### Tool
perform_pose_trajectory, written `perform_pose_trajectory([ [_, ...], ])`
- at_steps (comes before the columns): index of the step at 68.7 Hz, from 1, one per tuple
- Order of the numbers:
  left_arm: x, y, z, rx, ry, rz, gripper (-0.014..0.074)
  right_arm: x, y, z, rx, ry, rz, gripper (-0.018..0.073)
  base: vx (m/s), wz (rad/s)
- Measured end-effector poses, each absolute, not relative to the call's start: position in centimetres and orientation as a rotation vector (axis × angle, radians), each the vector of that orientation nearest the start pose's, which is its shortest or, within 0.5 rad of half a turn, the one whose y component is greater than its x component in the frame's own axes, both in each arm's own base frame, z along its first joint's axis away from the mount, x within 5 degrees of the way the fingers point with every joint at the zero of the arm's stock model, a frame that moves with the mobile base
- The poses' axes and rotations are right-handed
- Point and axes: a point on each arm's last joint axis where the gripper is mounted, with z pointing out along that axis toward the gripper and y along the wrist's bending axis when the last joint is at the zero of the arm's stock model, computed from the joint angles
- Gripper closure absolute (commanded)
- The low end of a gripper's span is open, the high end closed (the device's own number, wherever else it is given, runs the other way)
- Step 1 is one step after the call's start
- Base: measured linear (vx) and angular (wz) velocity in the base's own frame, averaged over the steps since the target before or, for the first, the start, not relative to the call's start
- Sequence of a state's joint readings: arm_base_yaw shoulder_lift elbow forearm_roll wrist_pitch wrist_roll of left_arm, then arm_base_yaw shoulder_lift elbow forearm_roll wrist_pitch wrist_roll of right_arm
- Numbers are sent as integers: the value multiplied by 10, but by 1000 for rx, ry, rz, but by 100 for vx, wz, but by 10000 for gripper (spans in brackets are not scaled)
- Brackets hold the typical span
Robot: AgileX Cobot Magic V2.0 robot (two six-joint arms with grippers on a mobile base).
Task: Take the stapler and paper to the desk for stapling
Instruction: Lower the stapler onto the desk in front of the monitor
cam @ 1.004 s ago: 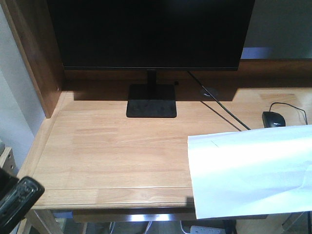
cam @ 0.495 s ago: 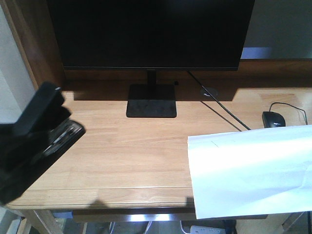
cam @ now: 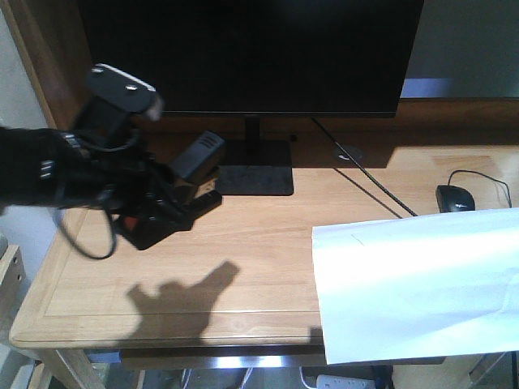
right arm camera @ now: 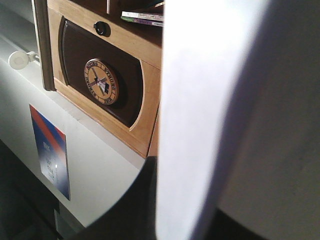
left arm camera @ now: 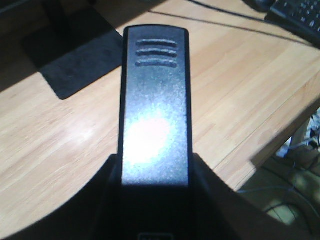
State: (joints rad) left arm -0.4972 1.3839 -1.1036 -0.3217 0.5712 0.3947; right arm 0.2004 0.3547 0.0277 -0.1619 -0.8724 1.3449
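Left tool (left arm camera: 155,175) pinches the stapler (cam: 197,160) above the bench (cam: 243,259), near the monitor stand (cam: 252,168). Right tool (right arm camera: 180,225) pinches the paper (cam: 413,284), with the mouse (cam: 455,197) behind it. The emblem (right arm camera: 101,81) lettering is unreadable.

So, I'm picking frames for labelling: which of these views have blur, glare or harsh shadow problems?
Front view: the left arm and stapler are blurred, the paper is blown out white, a hard shadow lies on the desk. Left wrist view: a glare patch on the stapler's top. Right wrist view: the paper is soft, its right side shaded.
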Motion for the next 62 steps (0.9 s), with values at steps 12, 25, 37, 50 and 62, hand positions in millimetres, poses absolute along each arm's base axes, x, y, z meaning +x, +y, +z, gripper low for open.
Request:
perform_pose_trajectory([
  [12, 293, -185, 294, 933, 2212, -435, 603, 67, 25, 254, 435, 1009, 1369, 561, 0, 0],
  [25, 322, -202, 273, 1067, 2205, -486, 603, 67, 25, 254, 435, 1009, 1369, 561, 0, 0],
  [37, 350, -193, 255, 1124, 2215, -575, 603, 67, 25, 254, 435, 1009, 1369, 561, 0, 0],
  [50, 380, -163, 243, 1080, 2189, -714, 603, 67, 25, 254, 435, 1009, 1369, 561, 0, 0],
  [62, 401, -132, 231, 1094, 2141, -777, 603, 67, 25, 254, 435, 1009, 1369, 561, 0, 0],
])
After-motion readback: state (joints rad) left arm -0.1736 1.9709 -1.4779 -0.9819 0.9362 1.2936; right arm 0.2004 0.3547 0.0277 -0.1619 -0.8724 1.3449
